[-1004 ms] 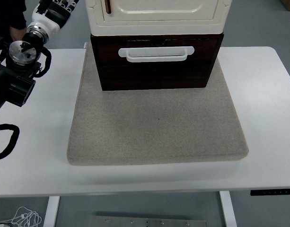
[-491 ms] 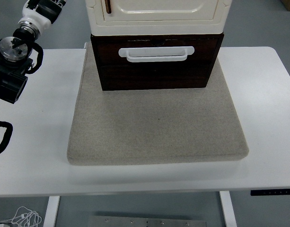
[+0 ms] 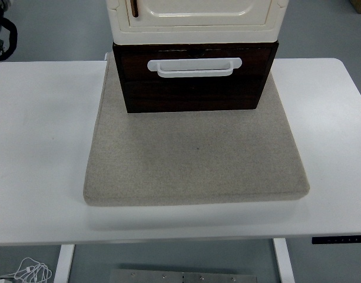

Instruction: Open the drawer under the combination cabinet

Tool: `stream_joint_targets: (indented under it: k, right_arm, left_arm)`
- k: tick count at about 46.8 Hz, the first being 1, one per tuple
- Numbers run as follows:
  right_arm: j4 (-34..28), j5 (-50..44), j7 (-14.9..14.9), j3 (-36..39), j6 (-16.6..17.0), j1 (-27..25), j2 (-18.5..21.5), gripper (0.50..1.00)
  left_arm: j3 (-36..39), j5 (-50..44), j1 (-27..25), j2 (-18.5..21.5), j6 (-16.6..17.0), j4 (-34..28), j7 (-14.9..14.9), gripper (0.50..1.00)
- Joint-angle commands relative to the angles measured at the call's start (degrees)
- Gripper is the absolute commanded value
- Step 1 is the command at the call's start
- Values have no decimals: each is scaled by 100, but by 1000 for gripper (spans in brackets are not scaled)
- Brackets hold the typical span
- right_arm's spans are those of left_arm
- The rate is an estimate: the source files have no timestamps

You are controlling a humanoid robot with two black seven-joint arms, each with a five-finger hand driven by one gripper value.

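Observation:
The combination cabinet stands at the back of a grey mat (image 3: 192, 153). Its cream upper part (image 3: 195, 17) sits on a dark brown drawer (image 3: 195, 79) with a white handle (image 3: 194, 66) across its front. The drawer front is not forward of the cream part. Only a black piece of my left arm (image 3: 0, 38) shows at the top left edge, far from the drawer. Its hand is out of view. My right arm is out of view.
The grey mat lies on the white table (image 3: 39, 147) and takes up its middle. The table's near edge runs along the bottom, with a control panel (image 3: 339, 239) at the right.
My left arm has drawn back up and to the left, almost out of the picture. Its hand has left the view. The drawer has not moved.

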Motion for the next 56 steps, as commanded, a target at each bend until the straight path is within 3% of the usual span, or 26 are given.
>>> stream_joint_targets:
  k: [1,9,21,30,46,56]
  right_arm:
    - [0,0,-1,0,0,-1,0,926]
    - [0,0,-1,0,0,-1,0,926]
    - [0,0,-1,0,0,-1,0,926]
    - [0,0,-1,0,0,-1,0,926]
    - [0,0,-1,0,0,-1,0,926]
    - [0,0,-1,0,0,-1,0,926]
  left_arm:
    - [0,141,-203,160,-11,-5,0,1000]
    - [-9,1222,-695,451,6,-57,-62,1000]
    - [0,1311,-1442,899,6,-602,-88,1000]
    - [96,1460,-2031,969,-20,-743,-35,1000]
    - [193,1591,-2199,1040,-2,-1252,-35,1000]
    - [202,2329,-2357,1049,-2,-1806,-26,1000]
